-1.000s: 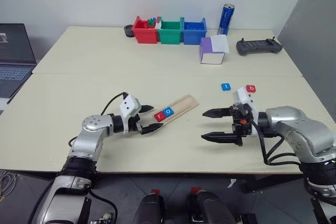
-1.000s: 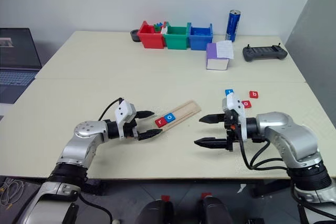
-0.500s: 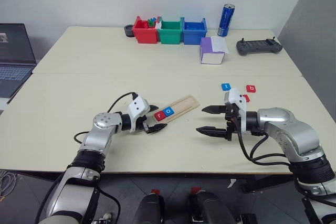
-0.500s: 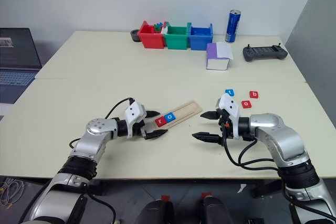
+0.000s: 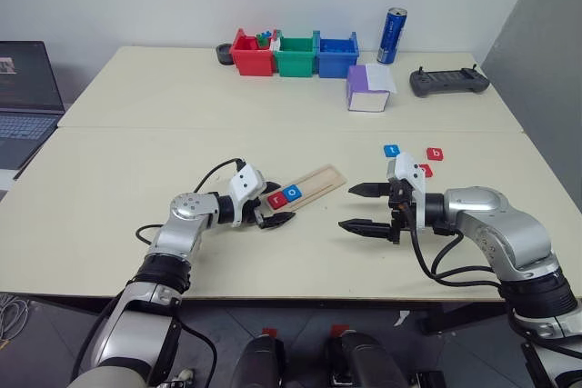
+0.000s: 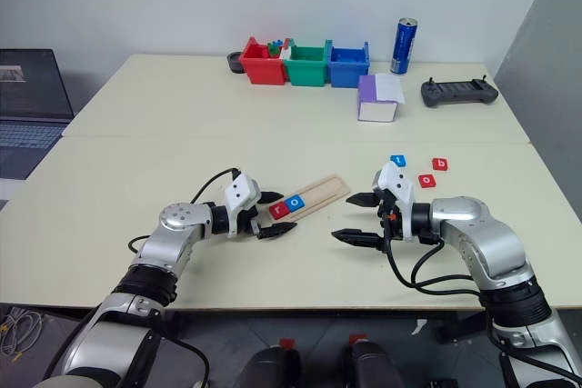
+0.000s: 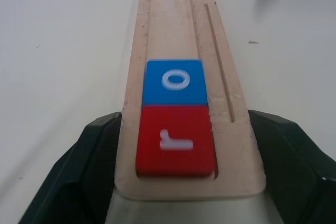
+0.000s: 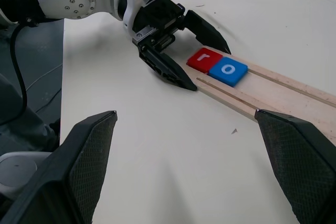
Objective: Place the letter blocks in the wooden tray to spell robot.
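Note:
The wooden tray [image 5: 320,178] lies slanted at mid-table. A red "r" block [image 7: 176,140] and a blue "o" block [image 7: 175,81] sit side by side at its near end. My left gripper [image 5: 276,205] straddles that end, and its fingers [image 7: 97,171] lie flush against both long sides of the tray. To the tray's right my right gripper [image 5: 347,208] hovers open with nothing in it. Behind its wrist lie loose letter blocks: a blue "t" [image 5: 391,149], a red "b" [image 5: 436,153] and a red "o" [image 6: 426,180].
Red [image 5: 251,54], green [image 5: 295,54] and blue [image 5: 336,54] bins line the far edge, beside a blue can [image 5: 392,35]. A purple-and-white box [image 5: 368,88] and a black controller [image 5: 448,81] sit at the far right. A laptop [image 5: 25,102] is on the far left.
My left gripper has slid forward from just short of the tray until its fingers enclose the tray's near end. The right gripper edged slightly toward the tray and stayed open.

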`<action>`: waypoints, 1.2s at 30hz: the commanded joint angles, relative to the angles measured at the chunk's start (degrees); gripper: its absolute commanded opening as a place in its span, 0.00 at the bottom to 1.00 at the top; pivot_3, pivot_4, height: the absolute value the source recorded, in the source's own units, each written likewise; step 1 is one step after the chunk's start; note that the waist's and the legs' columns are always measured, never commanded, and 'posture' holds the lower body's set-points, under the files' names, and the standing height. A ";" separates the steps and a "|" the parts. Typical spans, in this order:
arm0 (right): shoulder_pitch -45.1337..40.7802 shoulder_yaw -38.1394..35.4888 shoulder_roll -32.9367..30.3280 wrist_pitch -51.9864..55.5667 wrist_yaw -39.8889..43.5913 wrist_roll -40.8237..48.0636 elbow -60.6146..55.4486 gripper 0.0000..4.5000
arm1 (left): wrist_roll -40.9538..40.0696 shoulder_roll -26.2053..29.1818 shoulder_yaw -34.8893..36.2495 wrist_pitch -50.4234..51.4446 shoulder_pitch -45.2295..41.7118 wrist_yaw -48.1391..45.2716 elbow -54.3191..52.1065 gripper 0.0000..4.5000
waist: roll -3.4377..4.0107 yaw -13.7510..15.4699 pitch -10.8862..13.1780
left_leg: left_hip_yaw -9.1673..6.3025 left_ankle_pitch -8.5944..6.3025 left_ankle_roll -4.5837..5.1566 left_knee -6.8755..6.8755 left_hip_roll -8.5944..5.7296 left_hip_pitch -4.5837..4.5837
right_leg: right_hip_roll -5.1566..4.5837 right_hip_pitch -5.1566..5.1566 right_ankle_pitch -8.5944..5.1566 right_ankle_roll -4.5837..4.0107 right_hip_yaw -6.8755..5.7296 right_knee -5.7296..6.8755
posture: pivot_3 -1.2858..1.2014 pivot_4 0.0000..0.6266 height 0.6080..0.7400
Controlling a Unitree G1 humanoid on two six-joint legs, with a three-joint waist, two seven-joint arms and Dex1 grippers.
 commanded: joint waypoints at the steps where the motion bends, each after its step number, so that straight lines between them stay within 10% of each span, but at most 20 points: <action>1: -0.95 -1.20 0.09 -0.83 -0.54 0.43 -1.47 1.00 | 2.13 -0.25 -1.08 -0.54 -0.20 0.93 1.71 0.75 | 0.00 0.00 -0.01 | 0.00 0.00 0.00 0.00 0.00 0.00 | 0.00 0.00 0.00 0.00 -0.01 0.01 | 0.52 0.24 1.00; 36: 24.46 -19.62 -17.55 2.97 -0.18 6.34 -15.58 1.00 | 3.80 -10.10 -9.31 -7.79 -7.19 -16.16 4.22 0.75 | -0.11 0.02 0.03 | -0.14 -0.06 0.09 0.00 -0.09 -0.15 | 0.02 -0.01 -0.01 0.05 -0.12 -0.20 | 0.52 0.24 1.00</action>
